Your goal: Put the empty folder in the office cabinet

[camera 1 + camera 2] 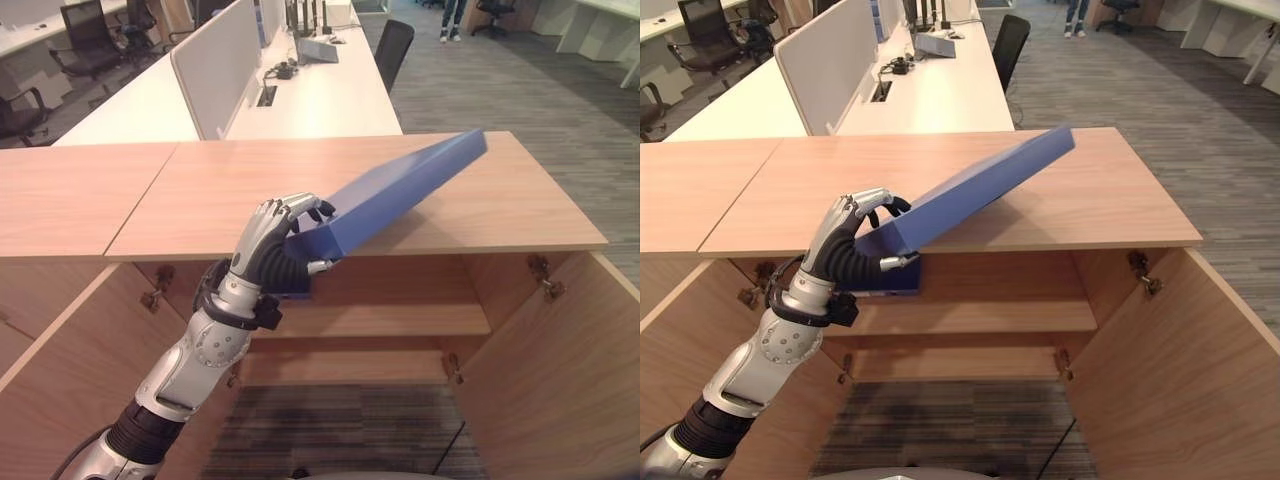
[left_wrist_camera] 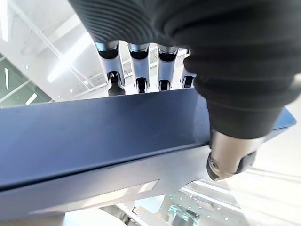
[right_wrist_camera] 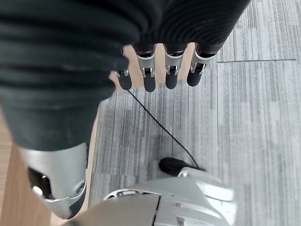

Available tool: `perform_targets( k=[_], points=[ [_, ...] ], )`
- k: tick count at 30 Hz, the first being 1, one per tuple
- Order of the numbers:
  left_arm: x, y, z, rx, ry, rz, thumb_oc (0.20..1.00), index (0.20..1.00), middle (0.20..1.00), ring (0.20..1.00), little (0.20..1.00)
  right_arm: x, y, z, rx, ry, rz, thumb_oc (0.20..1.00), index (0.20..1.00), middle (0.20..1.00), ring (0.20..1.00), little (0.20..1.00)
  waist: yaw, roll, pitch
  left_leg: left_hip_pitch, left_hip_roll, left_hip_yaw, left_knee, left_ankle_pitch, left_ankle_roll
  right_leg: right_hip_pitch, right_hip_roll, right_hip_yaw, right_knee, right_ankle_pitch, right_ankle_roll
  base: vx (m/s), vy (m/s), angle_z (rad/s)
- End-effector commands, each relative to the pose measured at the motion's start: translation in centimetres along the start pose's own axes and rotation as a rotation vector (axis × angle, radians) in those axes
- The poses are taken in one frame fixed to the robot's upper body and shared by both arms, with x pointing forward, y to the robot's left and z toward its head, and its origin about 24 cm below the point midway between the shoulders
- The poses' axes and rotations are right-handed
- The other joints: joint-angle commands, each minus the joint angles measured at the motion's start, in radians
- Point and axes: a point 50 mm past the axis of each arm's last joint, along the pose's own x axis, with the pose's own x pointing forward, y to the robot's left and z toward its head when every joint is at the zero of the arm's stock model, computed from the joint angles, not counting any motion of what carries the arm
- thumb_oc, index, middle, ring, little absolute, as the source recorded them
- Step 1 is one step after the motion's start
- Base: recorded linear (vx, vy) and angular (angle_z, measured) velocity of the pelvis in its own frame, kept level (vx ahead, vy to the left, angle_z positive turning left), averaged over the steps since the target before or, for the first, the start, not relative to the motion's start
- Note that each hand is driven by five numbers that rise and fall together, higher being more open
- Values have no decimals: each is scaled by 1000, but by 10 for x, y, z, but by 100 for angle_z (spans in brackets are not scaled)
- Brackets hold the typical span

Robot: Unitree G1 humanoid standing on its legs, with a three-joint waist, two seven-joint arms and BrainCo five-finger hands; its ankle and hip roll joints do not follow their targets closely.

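A blue folder [image 1: 400, 195] slants across the front edge of the wooden cabinet top [image 1: 200, 200]; its far end is raised above the top and its near corner dips just below the edge. My left hand [image 1: 275, 235] is shut on that near corner, fingers [image 2: 136, 70] curled over the upper face and the thumb under it, as the left wrist view shows on the folder [image 2: 94, 136]. The cabinet stands open below, with another blue folder on the wooden shelf [image 1: 380, 320] inside. My right hand [image 3: 155, 70] hangs over the carpet with relaxed fingers and holds nothing.
The cabinet's doors stand swung out, one at the right [image 1: 560, 380] and one at the left [image 1: 70, 380]. Behind the cabinet is a white desk [image 1: 310, 100] with a grey partition [image 1: 215, 65] and a black chair [image 1: 392, 50]. A person's legs [image 1: 450, 20] show far back.
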Motion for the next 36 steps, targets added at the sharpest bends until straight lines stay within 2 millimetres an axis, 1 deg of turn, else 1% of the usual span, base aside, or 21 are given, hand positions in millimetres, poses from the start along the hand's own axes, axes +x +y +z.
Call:
perform_targets(
  k=[1,3,12,21,23,25,27,30,32,36],
  points=[
    [-22,-11,-12,-132,142,-70,200,200,200,200,200,1,18,16,3,-29,45,1000,1000,1000,1000,1000,-18,-54,-4,42,-23,-33,11,-128,6,-8,-13,-5,7,-21,56,0,0,0],
    [-21,-7,-11,-147,138,-46,200,200,200,200,200,0,20,15,6,-26,51,1000,1000,1000,1000,1000,-16,-54,-3,42,-23,-34,11,-128,6,-8,-14,-6,7,-21,56,-2,-1,2],
    [-22,-5,-13,-177,160,-40,200,200,200,200,200,0,21,17,7,-29,60,1000,1000,1000,1000,1000,-14,-54,-2,43,-24,-37,11,-128,6,-6,-14,-6,7,-21,56,1,1,1],
    [-20,3,-7,-220,136,-23,200,200,200,200,200,0,24,18,3,-31,73,1000,1000,1000,1000,1000,-11,-55,-3,40,-24,-41,11,-127,7,-8,-14,-7,7,-20,57,0,0,0],
    [-17,5,-2,-272,112,-17,200,200,200,200,200,0,23,17,-2,-29,73,1000,1000,1000,1000,1000,-12,-54,-3,40,-24,-42,11,-127,7,-7,-15,-9,7,-20,57,0,0,0],
    [-14,8,5,-395,88,-15,200,200,200,200,200,0,22,16,-10,-25,72,1000,1000,1000,1000,1000,-13,-52,-2,40,-25,-42,11,-126,7,-7,-15,-10,7,-20,58,0,0,0],
    [-11,15,11,-488,62,6,200,200,200,200,200,0,20,14,-15,-17,73,1000,1000,1000,1000,1000,-12,-49,-2,40,-25,-42,11,-125,7,-7,-16,-10,7,-19,58,0,0,0],
    [-7,28,17,-565,21,60,200,200,200,200,200,0,22,11,-24,-2,85,1000,1000,1000,1000,1000,-11,-47,-5,41,-26,-43,11,-126,7,-6,-17,-10,7,-20,59,0,0,0],
    [-5,33,18,-608,8,87,200,200,200,200,200,0,24,10,-31,3,97,1000,1000,1000,1000,1000,-9,-46,-6,41,-26,-44,11,-127,7,-5,-18,-11,7,-20,59,0,0,0],
    [-3,35,21,-680,-12,111,200,200,200,200,200,0,26,12,-36,2,113,1000,1000,1000,1000,1000,-6,-46,-5,43,-26,-46,11,-127,6,-2,-18,-13,7,-22,58,0,0,0]
  ],
)
